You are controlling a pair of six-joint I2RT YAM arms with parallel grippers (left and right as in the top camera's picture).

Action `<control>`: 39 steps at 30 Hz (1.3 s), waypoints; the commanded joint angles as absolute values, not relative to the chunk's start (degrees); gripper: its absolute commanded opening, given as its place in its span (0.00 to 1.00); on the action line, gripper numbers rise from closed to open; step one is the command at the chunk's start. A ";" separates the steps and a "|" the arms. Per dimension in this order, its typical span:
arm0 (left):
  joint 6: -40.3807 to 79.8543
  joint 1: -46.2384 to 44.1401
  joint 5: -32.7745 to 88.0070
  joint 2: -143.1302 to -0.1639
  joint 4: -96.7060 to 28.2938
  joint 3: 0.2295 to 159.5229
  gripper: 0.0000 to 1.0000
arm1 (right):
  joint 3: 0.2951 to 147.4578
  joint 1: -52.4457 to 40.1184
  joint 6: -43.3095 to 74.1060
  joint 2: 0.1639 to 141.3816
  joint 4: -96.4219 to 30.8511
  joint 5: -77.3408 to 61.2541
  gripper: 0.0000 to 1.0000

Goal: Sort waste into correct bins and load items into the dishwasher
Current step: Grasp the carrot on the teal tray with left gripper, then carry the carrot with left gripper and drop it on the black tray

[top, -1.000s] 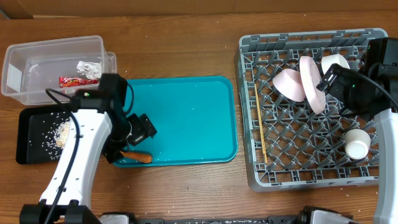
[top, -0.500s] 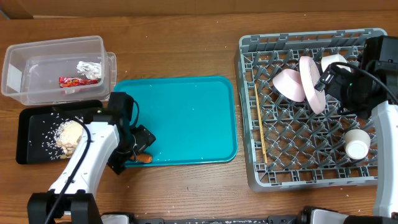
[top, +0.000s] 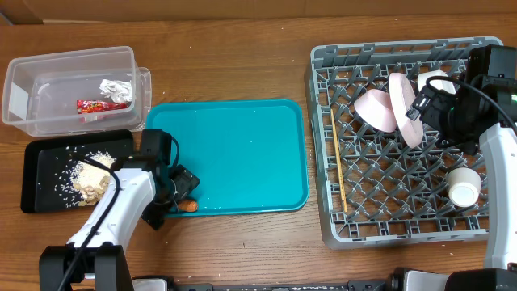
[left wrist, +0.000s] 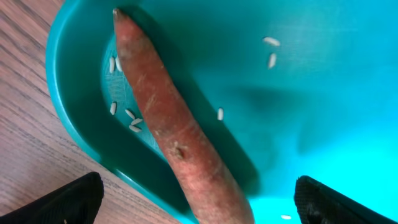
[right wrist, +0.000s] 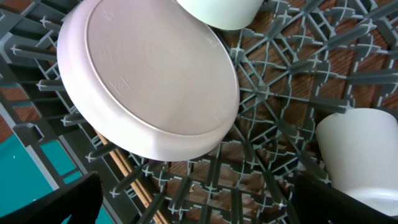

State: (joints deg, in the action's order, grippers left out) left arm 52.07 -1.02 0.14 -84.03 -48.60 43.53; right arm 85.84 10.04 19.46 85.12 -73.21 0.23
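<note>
Swung in toward the near edge since a second ago, the left arm has uncovered the heap on the black tray and brought the left gripper point(top: 182, 187) point(left wrist: 198, 204) down to the carrot point(top: 188, 206) point(left wrist: 168, 124). The carrot lies slantwise in the near-left corner of the teal tray point(top: 242, 153), close to the desk's near edge, with a few rice grains point(left wrist: 134, 121) beside it on the tray floor. The gripper's fingers point(left wrist: 62, 199) stand wide apart, one to each side of the carrot, not closed on it.

Just left of that, by the left edge, the black tray point(top: 29, 182) holds beige food scraps point(top: 90, 176) and scattered rice.

On the right side of the desk the dish rack point(top: 388, 194) runs from near the front edge almost to the far one. In it the cup point(top: 464, 186) lies toward the right edge, and the chopsticks point(top: 339, 166) lie along the rack's left side. Farther back, two bowls point(top: 378, 110) point(right wrist: 149, 81) lean on edge among the pegs. The right gripper point(top: 426, 107) point(right wrist: 199, 202) hovers just right of the bowls, barely shifted, its fingers spread and holding nothing.

In the far-left corner the clear tub point(top: 48, 77) holds the foil ball point(top: 115, 89) and the red wrapper point(top: 93, 105).
</note>
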 commanded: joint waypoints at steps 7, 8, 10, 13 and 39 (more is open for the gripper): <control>52.71 -0.73 -3.62 -84.12 -47.48 42.19 0.79 | 85.78 10.15 18.57 84.99 -73.23 -0.10 1.00; 52.71 -0.73 -3.62 -84.12 -47.42 42.19 0.74 | 85.78 10.15 18.57 84.99 -73.23 -0.10 1.00; 52.71 -0.73 -3.60 -84.12 -47.31 42.19 0.66 | 85.78 10.15 18.57 84.99 -73.23 -0.10 1.00; 52.71 -0.73 -3.60 -84.12 -47.29 42.19 0.55 | 85.78 10.15 18.57 84.99 -73.25 -0.10 1.00; 51.11 -0.78 -5.37 -84.12 -41.21 38.26 0.38 | 85.78 10.15 18.13 84.99 -74.72 -0.10 1.00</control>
State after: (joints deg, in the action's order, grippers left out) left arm 51.94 -1.02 -3.79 -84.01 -41.71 39.03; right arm 85.80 10.04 19.27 85.14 -74.67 0.21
